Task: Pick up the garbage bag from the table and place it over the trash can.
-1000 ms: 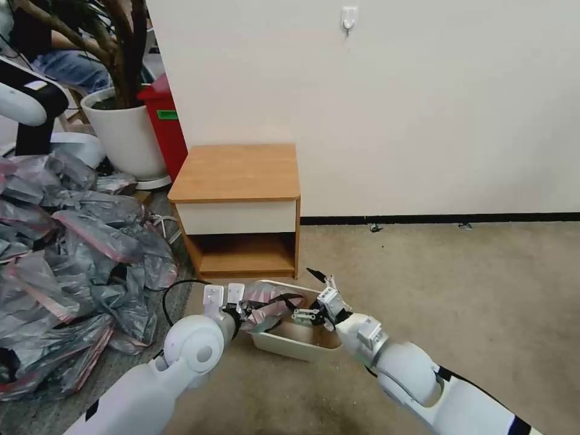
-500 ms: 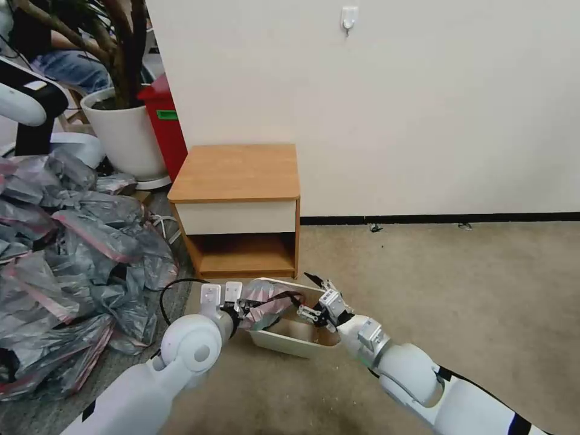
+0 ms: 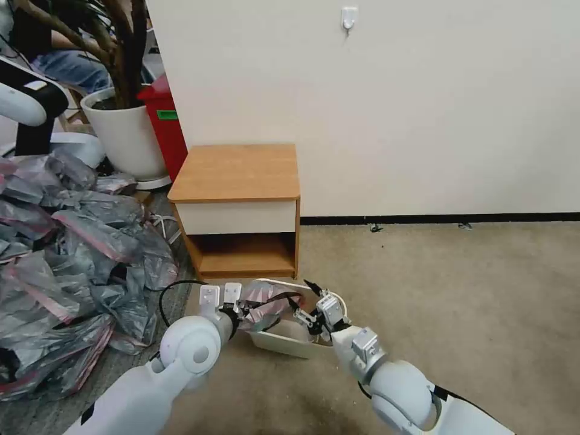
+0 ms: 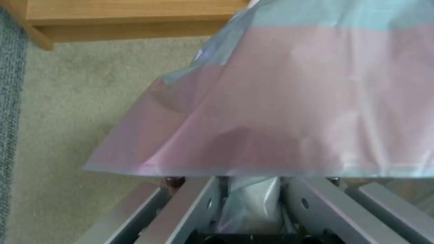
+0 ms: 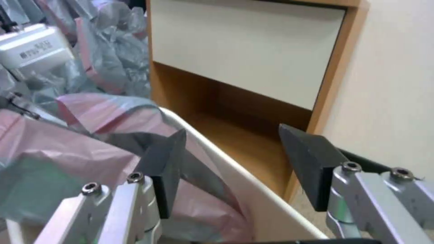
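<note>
While our left gripper [image 3: 241,311] pinches a fold of the garbage bag [image 3: 266,302] at the near-left corner of the trash can [image 3: 284,345], our right gripper [image 3: 309,305] stands partly open with nothing between its pads, low over the can's right half. In the left wrist view the film runs down between the closed fingers [image 4: 199,203] and the pink rim band of the bag [image 4: 289,112] fans out beyond them. In the right wrist view one dark pad [image 5: 165,169] sits on the bag's side of the cream wall and the other pad [image 5: 307,162] hangs outside it, so the far rim of the can [image 5: 235,176] passes between our two pads.

The relation that matters, as we read it: the bag lies bunched over the left part of the can, its crumpled mass running from our left gripper across towards the right one, and the loose pink edge [image 5: 90,115] is on the robot's left of our open right gripper, just beside its inner pad. We judge the right arm to be the nearer one to that free edge, and any pull to open the mouth would go rightward across the can. The right half of the can looks uncovered.

Beyond the can stands the table [image 3: 238,172], top bare, its lower shelf facing us. The heap of spare bags [image 3: 66,260] lies well apart on our left.
</note>
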`<state>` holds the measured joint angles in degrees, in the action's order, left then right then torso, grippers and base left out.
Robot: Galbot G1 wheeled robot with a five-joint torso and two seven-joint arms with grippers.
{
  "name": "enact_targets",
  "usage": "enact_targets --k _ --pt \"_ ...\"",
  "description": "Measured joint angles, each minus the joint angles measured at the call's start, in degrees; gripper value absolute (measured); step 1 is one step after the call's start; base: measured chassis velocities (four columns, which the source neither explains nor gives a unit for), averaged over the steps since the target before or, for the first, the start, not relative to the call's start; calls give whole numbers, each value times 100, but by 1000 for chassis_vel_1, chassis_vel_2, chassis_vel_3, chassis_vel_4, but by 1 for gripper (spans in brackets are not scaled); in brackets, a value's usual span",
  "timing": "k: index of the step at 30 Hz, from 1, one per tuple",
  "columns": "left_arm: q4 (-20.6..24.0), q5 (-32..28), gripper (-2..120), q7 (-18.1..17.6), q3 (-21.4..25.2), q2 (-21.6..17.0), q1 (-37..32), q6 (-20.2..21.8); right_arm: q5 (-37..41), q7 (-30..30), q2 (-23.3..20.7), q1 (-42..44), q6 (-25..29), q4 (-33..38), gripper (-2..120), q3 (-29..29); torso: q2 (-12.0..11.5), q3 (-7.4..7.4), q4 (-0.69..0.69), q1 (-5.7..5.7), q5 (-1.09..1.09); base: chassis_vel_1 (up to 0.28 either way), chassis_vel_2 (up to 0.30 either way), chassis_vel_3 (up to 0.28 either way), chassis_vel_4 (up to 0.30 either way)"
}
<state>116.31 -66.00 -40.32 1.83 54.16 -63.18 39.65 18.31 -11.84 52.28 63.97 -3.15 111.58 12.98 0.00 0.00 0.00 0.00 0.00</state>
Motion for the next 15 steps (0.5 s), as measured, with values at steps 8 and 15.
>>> enact_targets --k 8,15 --pt "-2 -5 3 5 -2 -14 64 -8 -34 9 -23 68 27 -40 57 51 0 0 0 0 0 0 0 0 0" --pt "-1 -10 3 10 -24 25 35 -13 -121 22 13 -48 67 -176 58 82 0 0 -1 0 0 0 0 0 0"
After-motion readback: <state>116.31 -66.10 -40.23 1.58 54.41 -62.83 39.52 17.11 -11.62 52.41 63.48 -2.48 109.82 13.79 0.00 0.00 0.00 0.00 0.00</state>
